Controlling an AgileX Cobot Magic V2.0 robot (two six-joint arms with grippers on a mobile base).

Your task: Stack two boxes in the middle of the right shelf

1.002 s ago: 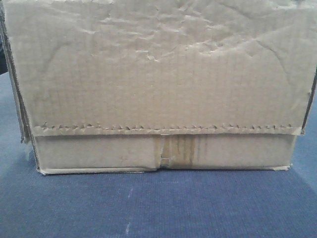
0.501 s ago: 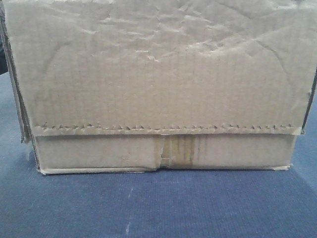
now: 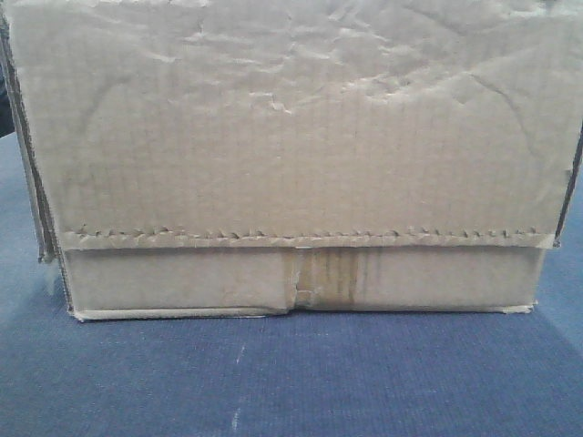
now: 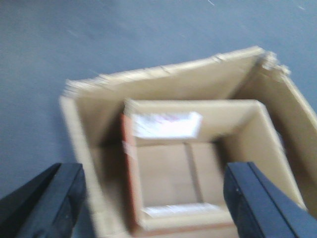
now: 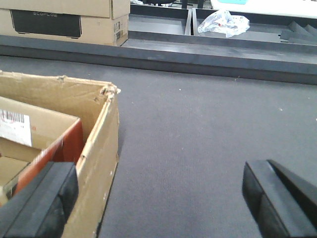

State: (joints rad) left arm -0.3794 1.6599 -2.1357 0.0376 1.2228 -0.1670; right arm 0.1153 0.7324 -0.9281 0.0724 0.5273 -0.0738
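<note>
Front view: no change vs. 1 s ago. The outer box [image 3: 291, 137] is sitting in the same spot on the blue-grey woven surface [image 3: 291, 382]. Matl: tan corrugated cardbd, wrinkled face, serrated flap edge [image 3: 291, 235], brownish tape strip [image 3: 332, 278] at mid seam.

Left wrist view (blurred): the box top is standing open, w/ a smaller inner box [image 4: 168, 173] bearing a white label [image 4: 166, 124] nesting inside. The left gripper [image 4: 156, 198] is hanging above it, jaws spread wide, holding nothing.

The right gripper [image 5: 158, 198] is hovering beside the box's wall, jaws wide apart, empty.
</note>
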